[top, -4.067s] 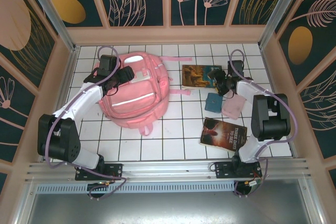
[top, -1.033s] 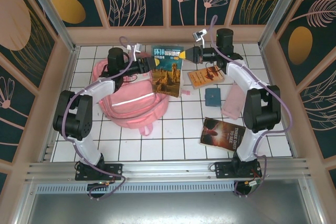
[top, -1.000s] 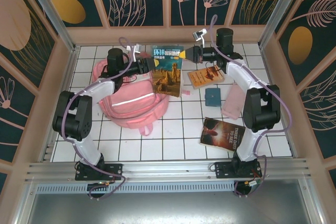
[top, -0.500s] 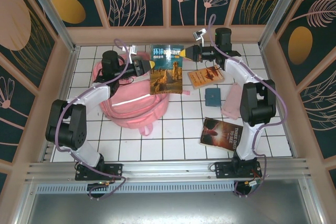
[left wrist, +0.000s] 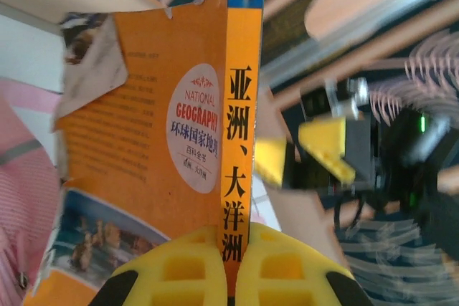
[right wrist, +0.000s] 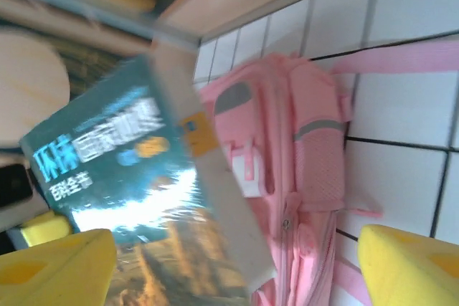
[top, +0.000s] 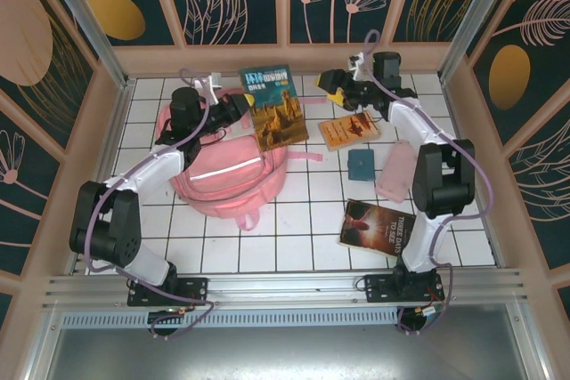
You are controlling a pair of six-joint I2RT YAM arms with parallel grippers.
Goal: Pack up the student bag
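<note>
Top external view: the student bag (top: 227,171) lies flat on the tabletop (top: 294,229), front pockets up. A teal-covered book (top: 276,109) hangs in the air over the bag's far right corner, tilted. The left jaws clamp its left edge, while the right jaws stand apart to the right of the bag, clear of the book. The step in hand is judged to be carrying this book to the bag with the left arm alone. The next move calls for finding the bag's main opening and lowering the book in, spine first; whether that opening is unzipped cannot be told here. Two more books (top: 349,131) (top: 378,227) lie on the tabletop to the right of the bag. Left wrist view: the yellow left jaws are closed on the book's orange spine (left wrist: 240,141) at its lower end, with a pink strip of the bag (left wrist: 21,198) at the left edge. Right wrist view: the right jaws are wide apart with nothing between them; the book (right wrist: 122,170) sits ahead, with the bag (right wrist: 287,148) beyond it.
</note>
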